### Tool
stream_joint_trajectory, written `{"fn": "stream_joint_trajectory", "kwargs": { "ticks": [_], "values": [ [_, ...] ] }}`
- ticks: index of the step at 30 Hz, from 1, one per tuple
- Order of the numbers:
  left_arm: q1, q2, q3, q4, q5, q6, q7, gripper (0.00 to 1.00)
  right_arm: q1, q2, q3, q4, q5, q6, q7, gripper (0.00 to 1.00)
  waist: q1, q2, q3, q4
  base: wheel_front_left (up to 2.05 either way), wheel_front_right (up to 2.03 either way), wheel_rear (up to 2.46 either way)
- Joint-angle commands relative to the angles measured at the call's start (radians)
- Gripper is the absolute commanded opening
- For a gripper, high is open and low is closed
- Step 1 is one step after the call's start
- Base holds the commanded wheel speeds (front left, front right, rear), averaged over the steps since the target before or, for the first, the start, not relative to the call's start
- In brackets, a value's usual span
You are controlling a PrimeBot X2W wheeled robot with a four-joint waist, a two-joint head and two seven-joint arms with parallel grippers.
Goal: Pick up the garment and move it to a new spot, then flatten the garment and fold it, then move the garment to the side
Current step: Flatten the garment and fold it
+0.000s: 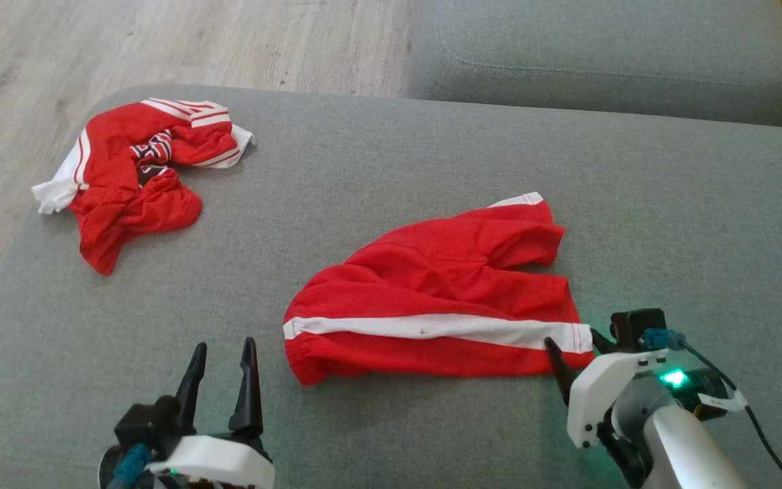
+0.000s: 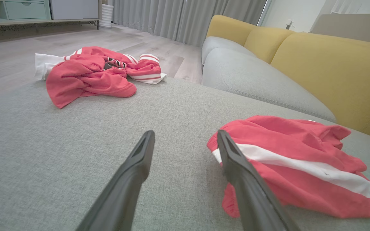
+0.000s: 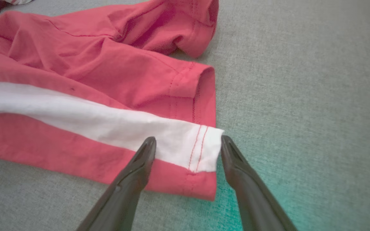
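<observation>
Right jaws wide (empty) astride garment (image 3: 92, 73) hem

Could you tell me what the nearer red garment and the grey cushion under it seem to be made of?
Red garment: soft matte knit, probably jersey; it creases and shows stitched hems. Grey cushion: matte woven upholstery fabric, with visible coarse weave.

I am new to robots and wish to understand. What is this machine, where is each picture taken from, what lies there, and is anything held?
It is a wheeled robot with two arms. One picture comes from its head camera, two from wrist cameras looking along the dark fingers. On the grey fabric sofa cushion lie red shorts with a white stripe and, farther left, a crumpled red and white garment. The left end effector and the right end effector are open; nothing is held.
</observation>
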Motion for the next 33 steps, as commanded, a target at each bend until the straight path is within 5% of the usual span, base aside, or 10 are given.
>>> {"fn": "stream_joint_trajectory", "kwargs": {
  "ticks": [1,7,19,24,27,33],
  "values": [
    [-0.035,0.003,0.037,-0.025,0.005,-0.001,-0.013,1.00,-0.048,-0.005,0.028,-0.024,0.006,0.008,-0.002,1.00,-0.0001,0.0000,0.001,0.000,0.00,0.00,0.00],
    [-0.040,0.001,0.038,-0.022,0.008,-0.003,-0.013,1.00,-0.078,-0.005,0.038,0.027,0.017,0.008,-0.018,0.98,-0.0001,0.0000,0.010,0.003,0.00,0.00,0.00],
    [-0.046,0.002,0.043,-0.019,0.010,-0.004,-0.013,1.00,-0.127,-0.005,0.098,0.055,0.053,0.008,-0.056,0.65,-0.0001,0.0000,0.021,0.000,0.00,0.00,0.00],
    [-0.047,0.001,0.045,-0.020,0.011,-0.005,-0.013,1.00,-0.137,-0.005,0.103,0.062,0.050,0.008,-0.049,0.32,-0.0001,0.0000,0.023,-0.004,0.00,0.00,0.00],
    [-0.047,0.001,0.047,-0.018,0.009,-0.005,-0.013,1.00,-0.136,-0.005,0.093,0.072,0.039,0.008,-0.038,0.00,-0.0001,0.0000,0.024,-0.007,0.00,0.00,0.00],
    [-0.048,-0.016,0.060,-0.018,-0.028,-0.026,-0.012,1.00,-0.129,-0.005,0.064,0.056,0.034,0.008,-0.069,0.00,-0.0001,0.0000,0.023,-0.019,0.00,0.00,0.00]
  ]
}}
